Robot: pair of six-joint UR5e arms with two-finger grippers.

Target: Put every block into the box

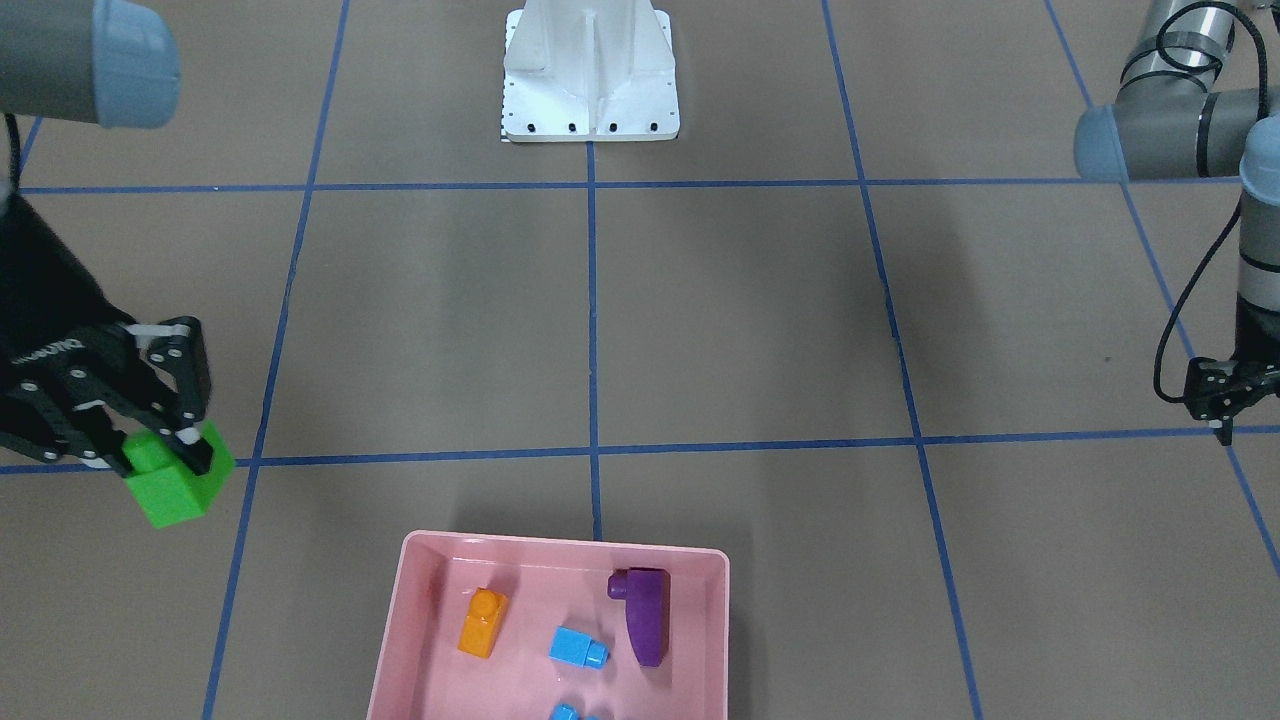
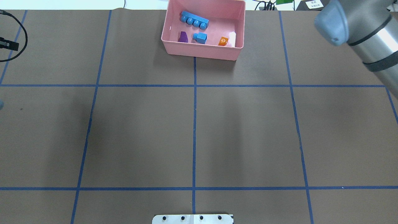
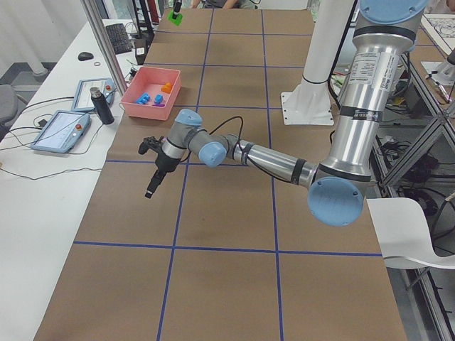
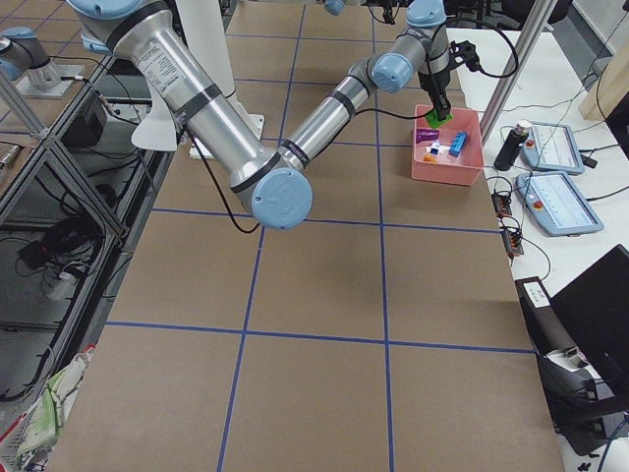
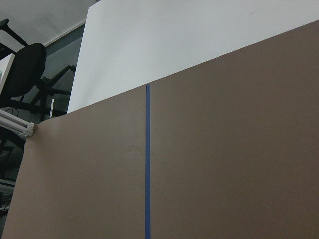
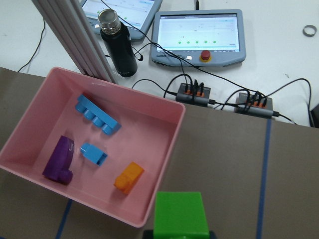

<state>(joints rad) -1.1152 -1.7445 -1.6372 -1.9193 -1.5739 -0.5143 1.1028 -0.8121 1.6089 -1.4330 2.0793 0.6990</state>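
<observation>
Your right gripper [image 1: 165, 452] is clamped on the green two-stud block [image 1: 175, 495] at lower left, the block jutting below its fingertips, left of the pink box [image 1: 565, 542].

Upper left: pink box [image 3: 144, 112] with blue blocks [image 3: 143, 99] and orange block [image 3: 168, 88] inside. Centre-left: left gripper [image 3: 149, 193] hangs above table [image 3: 227, 213]. Top edge: green block [image 3: 176, 17].

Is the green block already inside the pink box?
No, the right pincer holds the green block clear of the box, outside its walls.
</observation>
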